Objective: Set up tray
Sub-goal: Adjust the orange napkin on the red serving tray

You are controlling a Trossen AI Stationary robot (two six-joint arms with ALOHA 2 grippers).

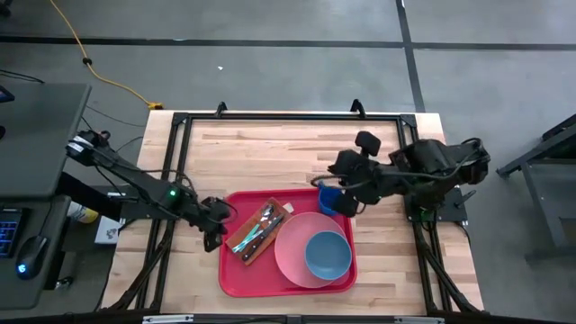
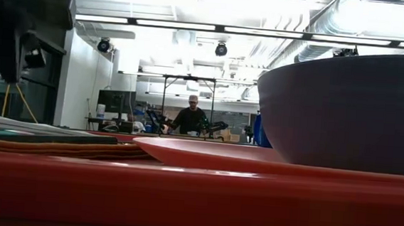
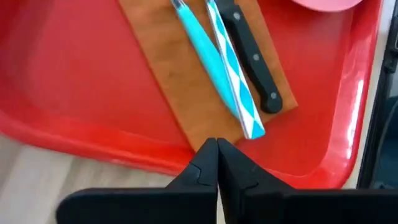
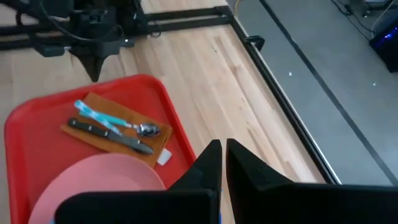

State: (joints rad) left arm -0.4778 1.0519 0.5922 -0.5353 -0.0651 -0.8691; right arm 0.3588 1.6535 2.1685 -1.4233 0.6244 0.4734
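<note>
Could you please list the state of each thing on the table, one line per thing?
tray: flat on the wooden table, loaded.
napkin: spread flat in the tray.
knife: lying on the napkin.
spoon: lying on the napkin, beside the knife.
pink plate: flat in the tray.
blue bowl: upright on the plate.
left gripper: shut, empty, at the tray's rim.
right gripper: shut, above the tray's corner.
</note>
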